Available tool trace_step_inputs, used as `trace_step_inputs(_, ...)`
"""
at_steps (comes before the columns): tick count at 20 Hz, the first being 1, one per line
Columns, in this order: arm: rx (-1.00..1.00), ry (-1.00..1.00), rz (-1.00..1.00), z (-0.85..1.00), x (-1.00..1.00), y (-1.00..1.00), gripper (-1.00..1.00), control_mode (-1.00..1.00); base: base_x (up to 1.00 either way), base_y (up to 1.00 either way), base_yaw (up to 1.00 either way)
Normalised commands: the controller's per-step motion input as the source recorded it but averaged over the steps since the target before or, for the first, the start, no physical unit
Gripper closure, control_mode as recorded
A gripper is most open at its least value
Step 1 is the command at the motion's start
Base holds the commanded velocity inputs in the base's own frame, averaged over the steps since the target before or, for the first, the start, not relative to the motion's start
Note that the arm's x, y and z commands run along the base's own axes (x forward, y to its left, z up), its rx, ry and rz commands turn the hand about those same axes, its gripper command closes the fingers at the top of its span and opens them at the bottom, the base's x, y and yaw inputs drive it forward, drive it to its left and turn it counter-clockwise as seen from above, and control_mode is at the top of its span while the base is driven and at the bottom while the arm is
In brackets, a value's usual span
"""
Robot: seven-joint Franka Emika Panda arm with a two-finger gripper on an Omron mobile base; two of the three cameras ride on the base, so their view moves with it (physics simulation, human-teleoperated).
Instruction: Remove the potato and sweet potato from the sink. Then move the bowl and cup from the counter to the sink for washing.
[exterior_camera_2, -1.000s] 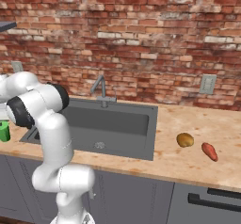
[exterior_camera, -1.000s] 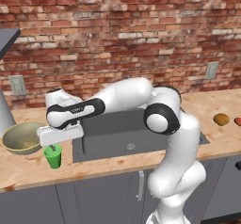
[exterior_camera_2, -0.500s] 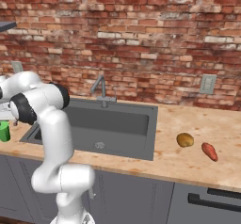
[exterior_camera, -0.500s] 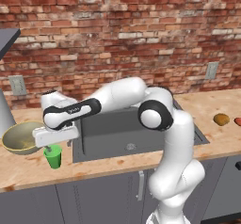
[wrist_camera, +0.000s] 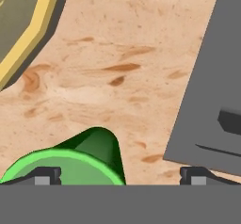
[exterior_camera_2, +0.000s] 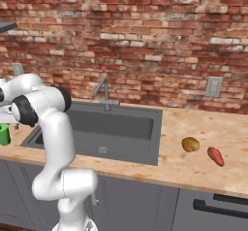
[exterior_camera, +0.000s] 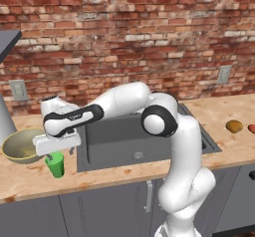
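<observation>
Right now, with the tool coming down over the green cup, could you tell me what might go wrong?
1. In the hand view the cup sits off-centre toward one finger of the open tool; that finger could land on the rim and tip it.
2. The bowl stands close beside the cup on the counter; the hand might nudge it.
3. The cup is near the sink edge, so a knock could roll it in uncontrolled.
</observation>
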Motion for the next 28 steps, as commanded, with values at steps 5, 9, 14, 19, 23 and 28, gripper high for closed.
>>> trace_step_inputs(5,0.00,0.00,0.00,-0.07,0.05,0.02,-1.00,-1.00,0.00,0.00,0.00)
trace_step_inputs(9,0.00,0.00,0.00,-0.06,-0.01,0.03,-1.00,-1.00,0.00,0.00,0.00)
trace_step_inputs(14,0.00,0.01,0.00,-0.08,-0.08,0.01,-1.00,-1.00,0.00,0.00,0.00)
trace_step_inputs(19,0.00,0.01,0.00,-0.10,-0.10,0.00,1.00,-1.00,0.00,0.00,0.00)
trace_step_inputs(23,0.00,0.03,0.00,-0.10,-0.12,-0.09,1.00,-1.00,0.00,0.00,0.00)
trace_step_inputs(28,0.00,0.01,0.00,-0.05,-0.12,-0.17,1.00,-1.00,0.00,0.00,0.00)
